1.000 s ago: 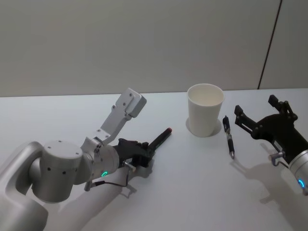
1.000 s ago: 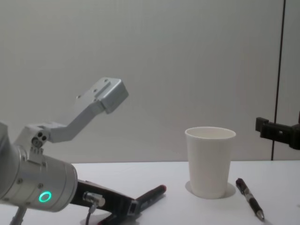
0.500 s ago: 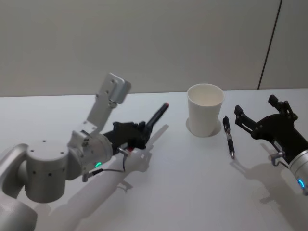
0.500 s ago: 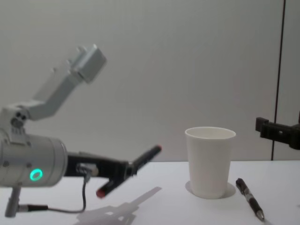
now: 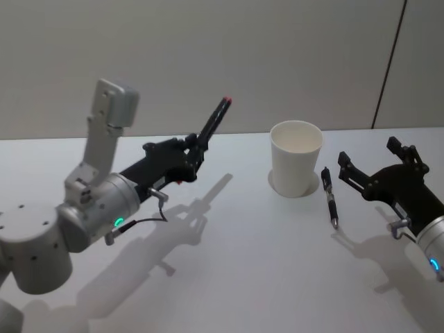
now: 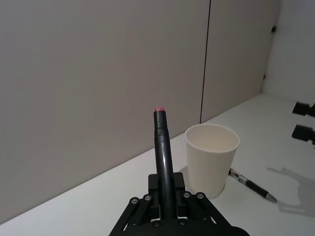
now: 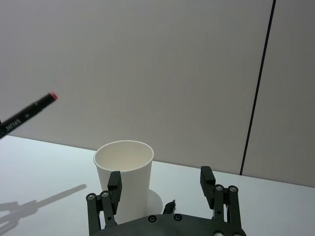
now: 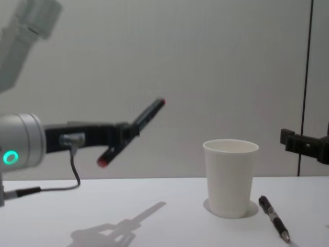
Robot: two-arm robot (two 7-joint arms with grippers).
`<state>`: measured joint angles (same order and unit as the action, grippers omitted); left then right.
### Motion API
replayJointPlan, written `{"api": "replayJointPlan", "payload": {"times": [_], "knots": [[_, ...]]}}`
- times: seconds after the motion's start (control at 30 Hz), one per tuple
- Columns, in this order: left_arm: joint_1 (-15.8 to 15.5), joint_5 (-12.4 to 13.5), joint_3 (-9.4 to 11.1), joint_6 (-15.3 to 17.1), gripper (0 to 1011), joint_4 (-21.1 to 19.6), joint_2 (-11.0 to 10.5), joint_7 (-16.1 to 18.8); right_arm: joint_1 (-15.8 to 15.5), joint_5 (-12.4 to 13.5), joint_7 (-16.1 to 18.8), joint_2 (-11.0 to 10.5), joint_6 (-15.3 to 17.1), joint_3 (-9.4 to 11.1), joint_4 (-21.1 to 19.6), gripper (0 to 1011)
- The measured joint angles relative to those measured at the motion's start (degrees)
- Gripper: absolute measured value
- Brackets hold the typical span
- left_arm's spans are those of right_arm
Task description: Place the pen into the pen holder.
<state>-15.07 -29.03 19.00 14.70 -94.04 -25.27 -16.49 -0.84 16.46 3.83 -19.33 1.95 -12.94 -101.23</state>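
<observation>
Transport step: the pen (image 5: 211, 123) is clamped aloft in the left claw (image 5: 194, 152), left of the pen holder (image 5: 296, 158); the right claw (image 5: 368, 156) is parked, released. Next, carrying over it and probably upending are called for.

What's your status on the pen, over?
Left gripper shut on pen, in air left of pen holder. Right gripper open, idle at right. Click pen lies beside pen holder, not blocking.
</observation>
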Motion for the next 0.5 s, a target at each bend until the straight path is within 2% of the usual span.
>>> {"api": "replayJointPlan", "payload": {"times": [0.3, 0.5], "knots": [[1.08, -4.00, -1.30, -5.71, 177, -0.91, -1.66, -4.97, 0.00, 0.00, 0.00, 0.00, 0.00, 0.00, 0.00, 1002], [1.23, -4.98, -1.45, -7.33, 177, -1.08, -2.17, -8.59, 0.00, 0.00, 0.00, 0.00, 0.00, 0.00, 0.00, 1001]]}}
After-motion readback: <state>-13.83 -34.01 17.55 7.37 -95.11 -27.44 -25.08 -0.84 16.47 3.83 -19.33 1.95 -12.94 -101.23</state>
